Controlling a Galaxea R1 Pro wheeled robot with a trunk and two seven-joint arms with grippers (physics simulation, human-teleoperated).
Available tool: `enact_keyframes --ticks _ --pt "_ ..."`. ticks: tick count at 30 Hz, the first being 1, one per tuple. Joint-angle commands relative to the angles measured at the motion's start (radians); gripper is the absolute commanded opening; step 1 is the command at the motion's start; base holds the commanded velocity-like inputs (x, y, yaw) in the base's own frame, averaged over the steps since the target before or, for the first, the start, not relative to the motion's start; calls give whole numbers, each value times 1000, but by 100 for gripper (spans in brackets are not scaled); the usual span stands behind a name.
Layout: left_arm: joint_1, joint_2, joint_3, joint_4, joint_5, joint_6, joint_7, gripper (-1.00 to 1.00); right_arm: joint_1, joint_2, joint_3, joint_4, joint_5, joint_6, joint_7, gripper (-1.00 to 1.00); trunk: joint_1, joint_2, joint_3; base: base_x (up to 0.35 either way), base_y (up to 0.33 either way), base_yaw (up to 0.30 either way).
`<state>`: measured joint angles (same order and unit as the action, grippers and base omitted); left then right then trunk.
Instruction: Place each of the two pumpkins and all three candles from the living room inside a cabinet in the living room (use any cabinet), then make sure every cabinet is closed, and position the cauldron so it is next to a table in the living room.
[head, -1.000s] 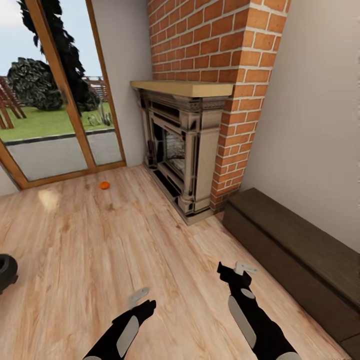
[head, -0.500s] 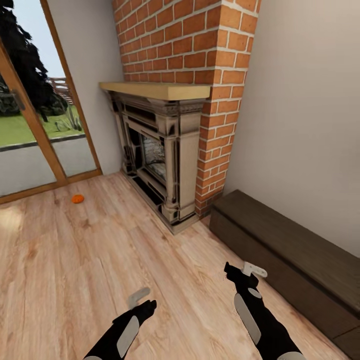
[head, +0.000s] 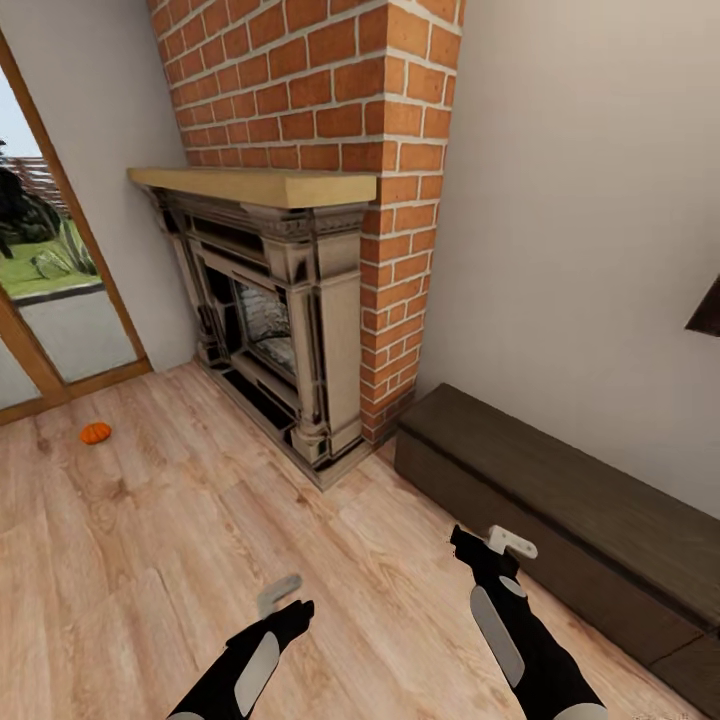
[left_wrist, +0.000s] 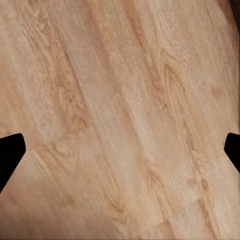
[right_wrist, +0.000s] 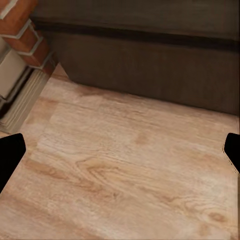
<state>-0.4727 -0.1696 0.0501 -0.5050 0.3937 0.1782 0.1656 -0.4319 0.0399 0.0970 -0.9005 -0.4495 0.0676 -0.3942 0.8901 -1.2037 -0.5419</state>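
One small orange pumpkin (head: 95, 432) lies on the wood floor at the far left, near the glass door. The long, low dark-brown cabinet (head: 560, 505) runs along the right wall, its fronts shut. My left gripper (head: 279, 594) hovers over bare floor, open and empty, and its dark fingertips (left_wrist: 10, 152) stand wide apart in the left wrist view. My right gripper (head: 497, 544) is open too, a short way in front of the cabinet (right_wrist: 150, 60), with nothing between its fingers. The candles, cauldron and table are out of view.
A brick chimney with a stone fireplace (head: 290, 330) and wooden mantel stands between the glass door (head: 40, 300) and the cabinet. A dark object's corner (head: 706, 315) juts in at the right edge. Wood floor (head: 180, 540) spreads between me and the pumpkin.
The whole view has swung to the right: the fireplace and pumpkin have slid left in the picture, more of the cabinet shows, and the black pot at the left edge has gone out of sight. Both arms hold their pose.
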Motion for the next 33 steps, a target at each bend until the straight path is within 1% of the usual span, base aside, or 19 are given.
enact_keyframes --ticks 1,6,10,13,33 --pt "0 -1 4 -3 8 6 3 100 -1 0 3 -2 -4 4 -7 100 0 -1 -1 151 24 -283" --pt "0 -1 4 -4 8 6 3 100 -1 0 2 0 -6 4 -8 100 0 -1 1 68 7 -283" --pt "0 -1 4 -4 8 6 3 100 -1 0 -24 2 -16 4 -7 100 0 -1 3 6 1 -283" --pt "0 -1 4 -4 8 6 3 100 -1 0 -34 2 -18 4 -6 100 0 -1 4 1 0 -283" --pt "0 0 4 -7 8 9 4 100 -1 3 -39 18 -18 6 -9 100 0 -1 12 0 0 -283"
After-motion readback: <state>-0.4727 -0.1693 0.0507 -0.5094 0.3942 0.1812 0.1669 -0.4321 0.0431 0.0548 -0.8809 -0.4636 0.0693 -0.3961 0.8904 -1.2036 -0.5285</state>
